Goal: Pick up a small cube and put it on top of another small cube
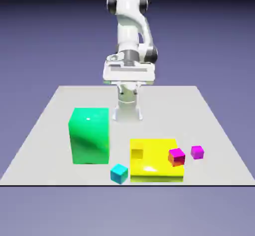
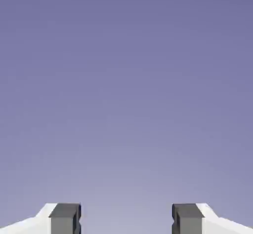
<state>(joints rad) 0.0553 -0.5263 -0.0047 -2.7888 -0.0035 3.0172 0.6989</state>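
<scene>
While raised near the arm's base, pincer (image 2: 126, 218) spread wide, seemingly empty, small cube (image 1: 197, 152) well apart.

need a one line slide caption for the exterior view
White robot arm's open gripper hangs empty behind a tall green block, flat yellow block, small cyan cube and tiny magenta-purple cube.

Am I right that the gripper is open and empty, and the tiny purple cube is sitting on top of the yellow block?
Not quite. The gripper is open and empty, as the hand view shows, but in the exterior view the tiny purple cube sits on the table, apart from the yellow block, on the exterior view's right of it. The cube on that block is the larger magenta one with the orange-red face.
</scene>
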